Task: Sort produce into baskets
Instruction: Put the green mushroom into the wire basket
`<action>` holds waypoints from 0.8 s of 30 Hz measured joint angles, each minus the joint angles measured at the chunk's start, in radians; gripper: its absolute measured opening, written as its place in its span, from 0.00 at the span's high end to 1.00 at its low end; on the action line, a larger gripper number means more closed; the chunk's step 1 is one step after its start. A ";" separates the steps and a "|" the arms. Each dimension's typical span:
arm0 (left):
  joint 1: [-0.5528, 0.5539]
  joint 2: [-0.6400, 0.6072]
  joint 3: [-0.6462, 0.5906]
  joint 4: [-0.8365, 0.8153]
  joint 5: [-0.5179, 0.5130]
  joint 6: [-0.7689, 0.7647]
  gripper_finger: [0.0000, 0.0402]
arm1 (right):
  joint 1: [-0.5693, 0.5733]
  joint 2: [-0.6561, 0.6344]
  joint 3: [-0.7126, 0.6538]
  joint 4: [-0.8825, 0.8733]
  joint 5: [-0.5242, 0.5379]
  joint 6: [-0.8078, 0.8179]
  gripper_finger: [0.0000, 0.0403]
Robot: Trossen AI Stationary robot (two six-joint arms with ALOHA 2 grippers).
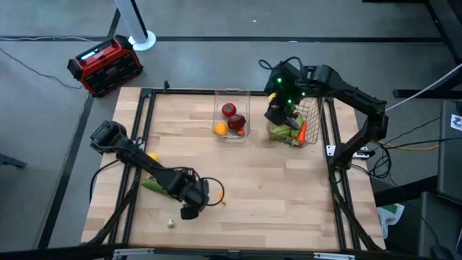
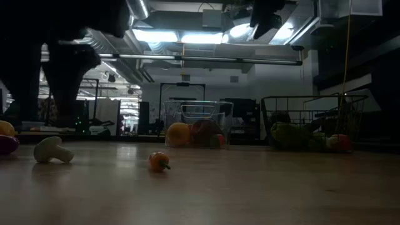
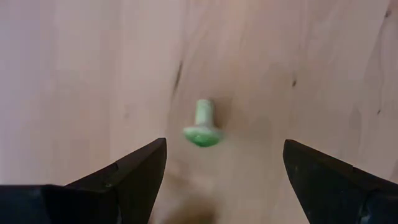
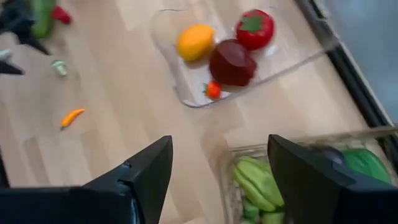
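A small pale, mushroom-shaped piece of produce (image 3: pixel 202 123) lies on the wood near the table's front left (image 1: pixel 171 224). My left gripper (image 3: pixel 225 143) hangs open above the table just beside it (image 1: pixel 190 209), pointing down and touching nothing. An orange chili (image 1: pixel 220 199) lies close by on the right. The clear bin (image 1: pixel 232 134) holds a red fruit, a dark red one and a yellow-orange one. The wire basket (image 1: pixel 312 115) holds green produce and a carrot. My right gripper (image 4: pixel 219 139) stands open above the basket's left side (image 1: pixel 278 112), with nothing between its fingers.
A green vegetable (image 1: pixel 154 185) and a yellow piece (image 1: pixel 151 157) lie under my left arm near the table's left edge. A red-black box (image 1: pixel 105 65) sits on the floor beyond the far left corner. Bare wood lies in the table's middle and along its near right.
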 joint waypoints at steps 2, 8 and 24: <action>-0.006 0.000 -0.035 0.057 -0.004 -0.029 0.21 | 0.027 0.000 0.000 0.016 0.000 0.000 0.36; -0.005 0.000 -0.126 0.139 -0.020 -0.085 0.21 | 0.111 0.000 0.000 0.061 0.034 -0.004 0.36; -0.005 0.000 -0.173 0.182 -0.100 -0.090 0.43 | 0.244 0.000 0.000 0.074 0.125 -0.005 0.36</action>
